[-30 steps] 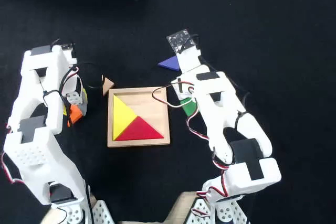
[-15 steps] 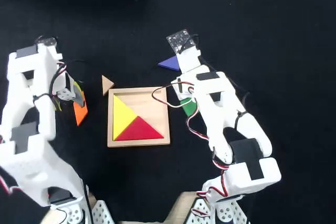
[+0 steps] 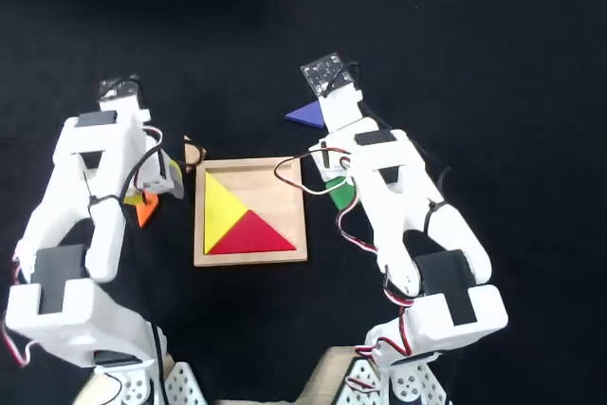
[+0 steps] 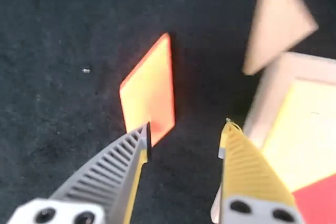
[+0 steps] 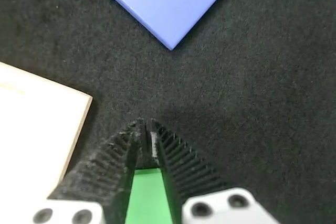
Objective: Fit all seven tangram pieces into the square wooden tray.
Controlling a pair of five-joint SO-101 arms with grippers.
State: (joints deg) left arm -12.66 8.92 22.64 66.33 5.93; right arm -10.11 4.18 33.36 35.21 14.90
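The square wooden tray [image 3: 251, 258] lies on the black table [image 3: 493, 64] between the 2 arms. It holds 2 of the 7 pieces: a large yellow triangle [image 3: 222, 204] along its left side and a large red triangle [image 3: 252, 234] along its near edge, the 2 touching along a slanted edge. The rest of the tray floor is bare wood.

The left gripper [image 4: 187, 128] hovers just off the tray's far left corner with its jaws spread apart and nothing between them. The orange parallelogram [image 4: 149, 95] lies on the cloth just beyond one fingertip. A small tan wooden triangle [image 4: 275, 22] rests just outside the tray's far left corner, close to the rim.

The right gripper [image 5: 145, 124] sits just off the tray's right rim, its fingertips pressed together. A green piece [image 5: 147, 192] shows in the gap behind the tips; whether it is clamped or just lies beneath cannot be told. From above, the green piece lies beside the tray's right edge, partly under that arm. A blue triangle [image 5: 169, 9] lies flat on the cloth beyond the right gripper, apart from the tray.
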